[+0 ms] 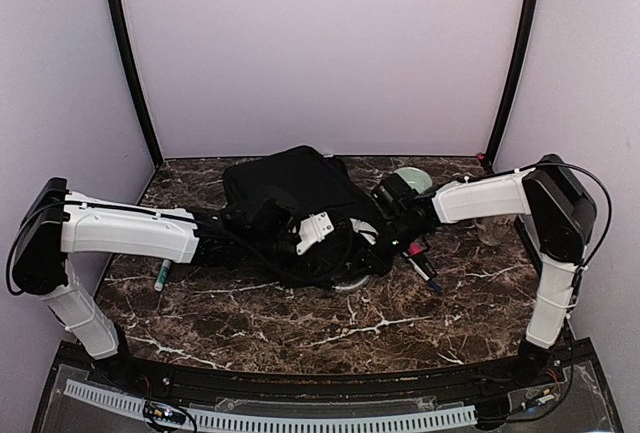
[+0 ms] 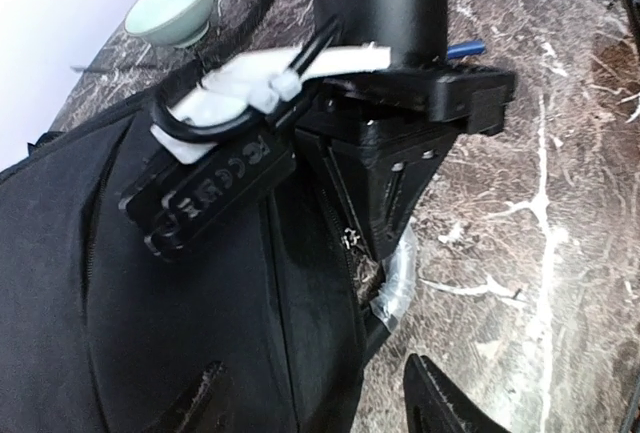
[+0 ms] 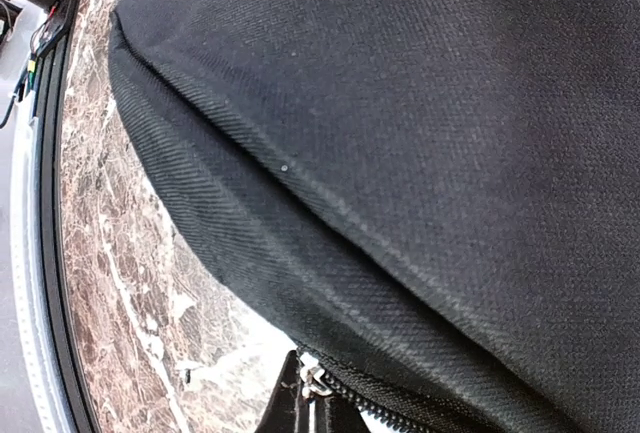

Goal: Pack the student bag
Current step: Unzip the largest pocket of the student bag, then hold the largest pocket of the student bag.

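Dark brown marble table [image 1: 300,338], pale lavender walls, black frame posts on both sides.

Top view: we see the student bag [image 1: 295,188] lying flat mid-table, towards the back. Both arms reach in over its near-right edge. The left gripper [image 1: 335,241] is over the bag's front edge. A pale green bowl [image 1: 415,178] sits just behind the right wrist. A pen [image 1: 425,268] lies right of the bag and a marker [image 1: 163,273] is beside the left forearm. Open marble runs from the bag to the near table edge. The strip behind the bag is narrower.

Left wrist view: the right gripper [image 2: 372,238] points down at the bag's zipper line, seen side-on, so we can't tell whether it's pinching. A black module on that wrist has embossed marks [image 2: 215,188] that we can't read. A clear plastic piece [image 2: 400,278] sticks out at the bag's edge. Both of the left fingertips [image 2: 435,403] show, spread wide apart.

Right wrist view: black weave fills the frame, with a zipper [image 3: 335,393] at the bottom. A dark fingertip touches it, and its state is again unclear. The table edge and rail run down the left.
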Robot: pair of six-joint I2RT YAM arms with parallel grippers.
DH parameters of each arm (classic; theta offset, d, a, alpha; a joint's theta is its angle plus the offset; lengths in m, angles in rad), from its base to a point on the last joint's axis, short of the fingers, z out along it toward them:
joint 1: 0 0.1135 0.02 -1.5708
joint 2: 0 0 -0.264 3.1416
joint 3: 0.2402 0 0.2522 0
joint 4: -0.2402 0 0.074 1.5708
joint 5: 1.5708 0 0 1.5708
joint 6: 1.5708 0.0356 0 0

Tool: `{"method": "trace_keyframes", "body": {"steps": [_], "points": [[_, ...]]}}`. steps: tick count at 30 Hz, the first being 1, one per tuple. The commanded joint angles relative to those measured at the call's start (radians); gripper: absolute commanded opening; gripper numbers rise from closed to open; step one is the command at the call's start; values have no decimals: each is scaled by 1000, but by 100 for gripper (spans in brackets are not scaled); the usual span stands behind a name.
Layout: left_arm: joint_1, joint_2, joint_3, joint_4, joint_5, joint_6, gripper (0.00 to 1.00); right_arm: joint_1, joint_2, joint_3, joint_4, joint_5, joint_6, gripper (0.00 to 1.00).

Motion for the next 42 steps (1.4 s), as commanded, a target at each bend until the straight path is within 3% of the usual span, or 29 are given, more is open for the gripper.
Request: {"method": "trace_keyframes", "body": {"steps": [1, 4, 10, 12, 26, 27, 31, 33, 36, 42], "points": [[4, 92, 6, 104, -31, -2, 58, 10, -2, 15, -5, -52, -18, 0], [4, 135, 19, 137, -59, 2, 47, 10, -3, 15, -8, -53, -19, 0], [4, 153, 30, 108, -129, 7, 6, 6, 14, 6, -18, -26, -31, 0], [4, 121, -3, 117, -141, 17, 0, -8, 25, 1, -20, -20, -33, 0], [10, -90, -221, 18, -222, -40, 0, -116, 18, -28, 3, -27, -33, 0], [12, -88, -221, 4, -227, -43, 5, -115, 18, -28, 3, -31, -30, 0], [11, -86, -197, -19, -207, -55, 39, -108, 28, -29, 0, -38, -28, 0], [11, -93, -181, 10, -151, -53, 47, -100, 30, -28, -1, -44, -30, 0], [5, -78, -130, 58, -81, -39, 54, -89, 22, -29, -4, -49, -35, 0], [-3, 71, 33, 77, -19, -6, 56, -81, 6, -28, -4, -46, -39, 0]]}}
